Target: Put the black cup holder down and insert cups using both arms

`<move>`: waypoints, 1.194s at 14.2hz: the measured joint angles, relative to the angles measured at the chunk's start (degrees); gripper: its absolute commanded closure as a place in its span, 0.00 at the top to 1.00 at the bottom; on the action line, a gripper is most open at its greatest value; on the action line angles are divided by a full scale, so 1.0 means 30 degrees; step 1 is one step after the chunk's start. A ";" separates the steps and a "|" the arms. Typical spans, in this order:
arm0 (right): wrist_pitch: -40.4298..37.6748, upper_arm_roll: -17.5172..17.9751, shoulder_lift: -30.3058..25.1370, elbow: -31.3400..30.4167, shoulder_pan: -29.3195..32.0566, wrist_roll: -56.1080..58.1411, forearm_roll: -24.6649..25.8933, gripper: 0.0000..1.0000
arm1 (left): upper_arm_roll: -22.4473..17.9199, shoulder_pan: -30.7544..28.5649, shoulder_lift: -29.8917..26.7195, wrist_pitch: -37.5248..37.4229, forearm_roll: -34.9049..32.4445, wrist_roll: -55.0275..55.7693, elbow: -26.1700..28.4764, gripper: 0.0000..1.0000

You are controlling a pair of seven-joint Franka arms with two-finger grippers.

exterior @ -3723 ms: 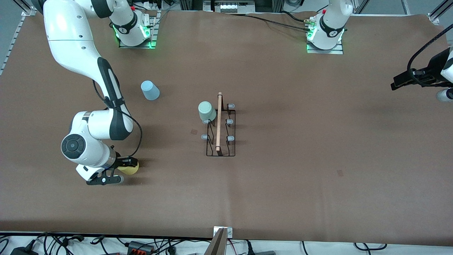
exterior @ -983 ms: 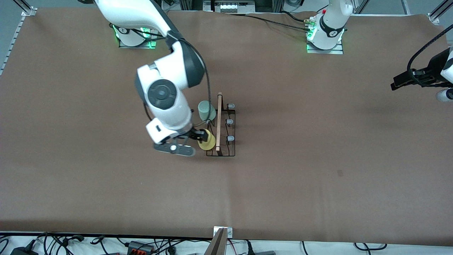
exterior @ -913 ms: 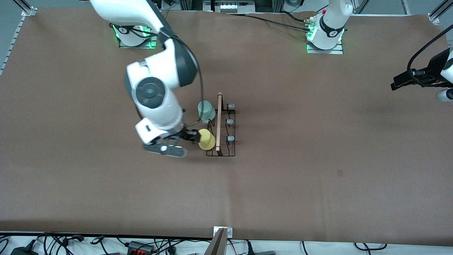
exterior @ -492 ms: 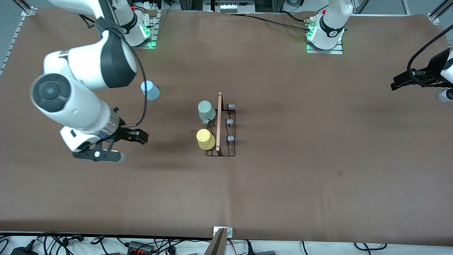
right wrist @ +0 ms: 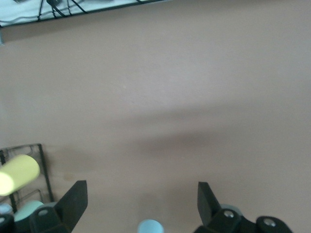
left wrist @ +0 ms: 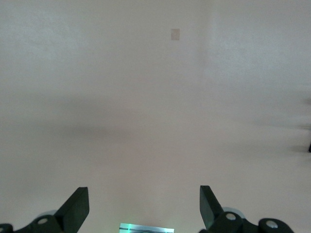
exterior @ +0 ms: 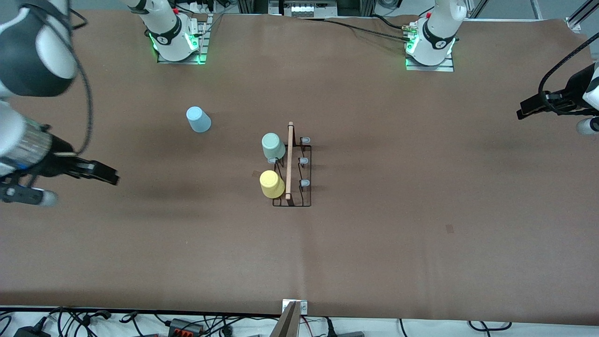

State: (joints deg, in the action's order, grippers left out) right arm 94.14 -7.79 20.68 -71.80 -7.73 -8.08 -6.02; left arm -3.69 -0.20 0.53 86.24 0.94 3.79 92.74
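Note:
The black cup holder point(exterior: 289, 161) stands mid-table with its wooden rod on top. The mint green cup point(exterior: 273, 146) and the yellow cup point(exterior: 272, 184) sit upturned on its pegs on the side toward the right arm's end. The light blue cup point(exterior: 198, 119) stands on the table, apart from the holder and farther from the front camera. My right gripper point(exterior: 105, 174) is open and empty, in the air at the right arm's end. Its wrist view shows the open gripper point(right wrist: 140, 196), the yellow cup point(right wrist: 19, 174), the mint cup point(right wrist: 29, 209) and the blue cup point(right wrist: 149, 226). My left gripper point(exterior: 529, 108) waits open at the left arm's end point(left wrist: 144, 204).
A small tape patch point(exterior: 449, 229) lies on the brown table cover toward the left arm's end and shows in the left wrist view point(left wrist: 175, 34). Cables point(exterior: 187, 323) and a wedge-shaped bracket point(exterior: 290, 320) line the edge nearest the front camera. The arm bases stand along the farthest edge.
My right gripper let go of the yellow cup on the holder's peg nearest the front camera, then swung up and away toward the right arm's end. The left arm has not moved.

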 measured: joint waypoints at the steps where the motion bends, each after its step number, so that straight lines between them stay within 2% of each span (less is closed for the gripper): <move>1: 0.0000 0.0159 -0.0541 -0.0620 0.0751 0.1112 0.0008 1.00 | 0.0000 0.0000 0.0000 0.0000 0.0000 0.0000 0.0000 1.00; 4: 0.0000 0.0298 -0.1640 -0.1719 0.1900 0.2928 0.0050 1.00 | -0.0001 -0.0001 0.0000 0.0000 0.0000 0.0000 -0.0001 1.00; 10: 0.0361 0.1040 -0.3067 -0.3739 0.1965 0.3027 0.1463 1.00 | -0.0001 0.0000 0.0009 0.0000 0.0000 0.0000 0.0000 1.00; 12: 0.0784 0.1039 -0.4016 -0.5177 0.1998 0.3027 0.1472 1.00 | -0.0001 -0.0001 0.0010 0.0000 0.0000 0.0000 0.0001 1.00; 15: 0.2338 0.1039 -0.6316 -0.8756 0.2029 0.3028 0.1573 1.00 | 0.0000 0.0000 0.0011 0.0000 0.0000 0.0000 0.0001 1.00; 17: 0.2668 0.1061 -0.7378 -1.0087 0.2029 0.3030 0.1640 1.00 | -0.0001 -0.0001 0.0011 0.0000 0.0000 0.0000 0.0001 1.00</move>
State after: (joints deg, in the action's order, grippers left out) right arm 102.15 -4.60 -1.45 -102.06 -1.65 1.01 -1.10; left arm -3.69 -0.20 0.56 86.24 0.94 3.79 92.74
